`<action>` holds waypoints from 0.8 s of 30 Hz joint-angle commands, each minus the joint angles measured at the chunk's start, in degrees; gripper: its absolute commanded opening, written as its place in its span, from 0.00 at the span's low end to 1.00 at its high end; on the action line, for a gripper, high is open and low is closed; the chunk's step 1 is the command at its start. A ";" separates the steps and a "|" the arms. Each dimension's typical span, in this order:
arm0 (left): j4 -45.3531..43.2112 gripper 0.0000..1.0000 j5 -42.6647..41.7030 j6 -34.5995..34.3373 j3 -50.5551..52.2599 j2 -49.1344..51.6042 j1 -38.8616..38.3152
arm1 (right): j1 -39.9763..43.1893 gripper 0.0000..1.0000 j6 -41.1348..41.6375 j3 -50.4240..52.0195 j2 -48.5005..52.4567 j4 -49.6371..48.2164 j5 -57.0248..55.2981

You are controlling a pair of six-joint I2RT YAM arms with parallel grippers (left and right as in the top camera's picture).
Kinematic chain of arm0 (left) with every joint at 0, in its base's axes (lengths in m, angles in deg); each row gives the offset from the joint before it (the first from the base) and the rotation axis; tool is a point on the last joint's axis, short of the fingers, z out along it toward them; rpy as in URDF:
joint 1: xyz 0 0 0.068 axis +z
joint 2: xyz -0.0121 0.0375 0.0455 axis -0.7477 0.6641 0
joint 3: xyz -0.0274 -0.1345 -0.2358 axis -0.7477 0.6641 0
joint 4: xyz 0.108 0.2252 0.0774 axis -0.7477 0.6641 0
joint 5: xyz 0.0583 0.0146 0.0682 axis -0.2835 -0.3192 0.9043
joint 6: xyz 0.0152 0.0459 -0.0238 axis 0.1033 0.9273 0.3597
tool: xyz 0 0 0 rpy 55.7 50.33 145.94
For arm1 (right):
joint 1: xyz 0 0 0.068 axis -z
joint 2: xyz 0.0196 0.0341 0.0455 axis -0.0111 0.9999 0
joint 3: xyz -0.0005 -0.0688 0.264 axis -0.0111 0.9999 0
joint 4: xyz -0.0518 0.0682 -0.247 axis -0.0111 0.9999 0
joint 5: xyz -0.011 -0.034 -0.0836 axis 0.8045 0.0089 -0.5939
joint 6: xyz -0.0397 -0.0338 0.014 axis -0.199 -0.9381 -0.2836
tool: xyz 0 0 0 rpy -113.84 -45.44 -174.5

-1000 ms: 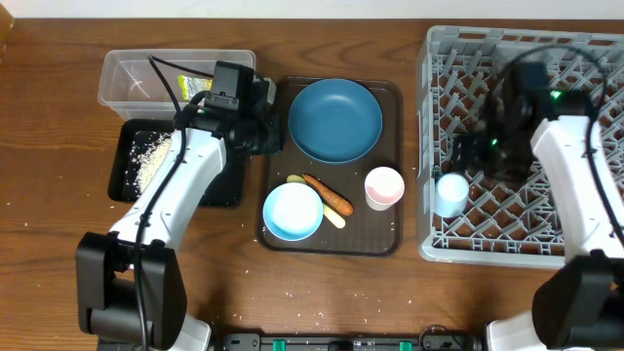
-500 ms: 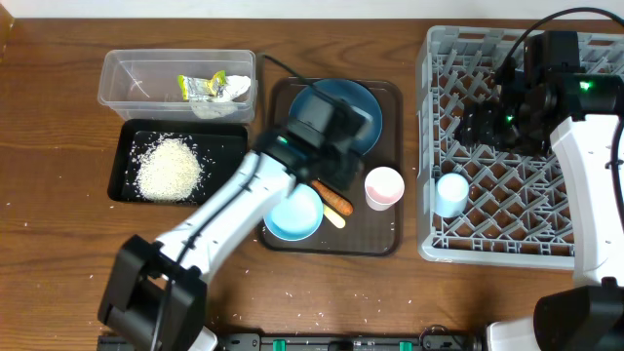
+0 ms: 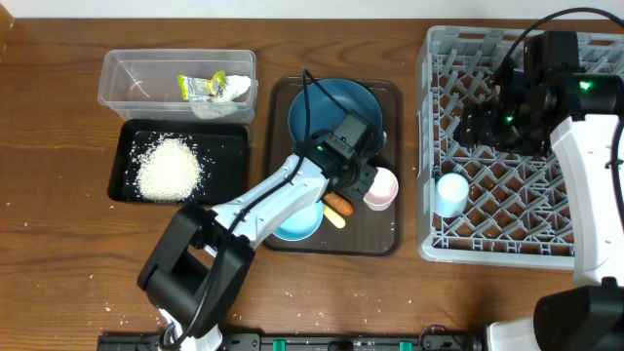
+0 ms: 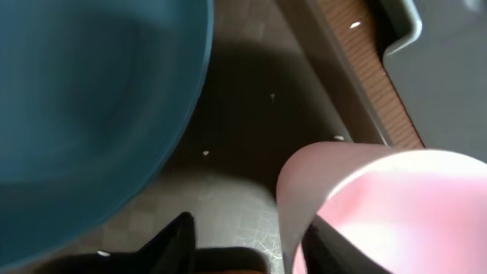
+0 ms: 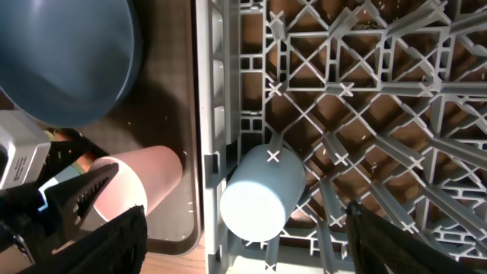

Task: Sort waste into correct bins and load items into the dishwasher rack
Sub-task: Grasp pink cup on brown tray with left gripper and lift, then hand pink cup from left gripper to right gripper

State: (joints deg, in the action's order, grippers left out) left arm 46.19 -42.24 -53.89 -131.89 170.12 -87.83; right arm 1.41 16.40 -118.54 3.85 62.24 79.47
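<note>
My left claw (image 4: 251, 232) stood released, its fingers parted and straddling the near wall of the pink-and-white cup (image 3: 383, 188). One finger was outside the rim with a gap showing, and the other appeared to be just inside the pink mouth. The cup stood upright on the dark brown serving tray (image 3: 378, 232), just right of the carrot piece (image 3: 339, 205) and the pale yellow spoon (image 3: 335, 218), near the blue plate (image 3: 327, 112). The light blue bowl (image 3: 292, 222) lay partly hidden under my arm. My right claw (image 3: 476, 127) hung wide open over the dishwasher rack (image 3: 425, 224), grasping nothing, with the blue cup (image 3: 450, 192) among the pegs by the rack's left wall. Far left on the bench (image 3: 58, 195), the crumpled wrapper (image 3: 214, 88) lay in the clear tub (image 3: 127, 68), and the rice (image 3: 169, 168) in the black tray (image 3: 229, 146).
</note>
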 commanded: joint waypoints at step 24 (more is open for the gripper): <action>-4.24 0.06 -63.45 -13.16 -0.04 -9.22 27.80 | -6.23 0.88 -4.63 9.05 -0.33 -34.18 46.05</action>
State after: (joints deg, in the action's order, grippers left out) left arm 42.06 -86.56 -66.33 -131.82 161.29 -63.00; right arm -2.59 13.06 -111.40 3.85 31.29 110.13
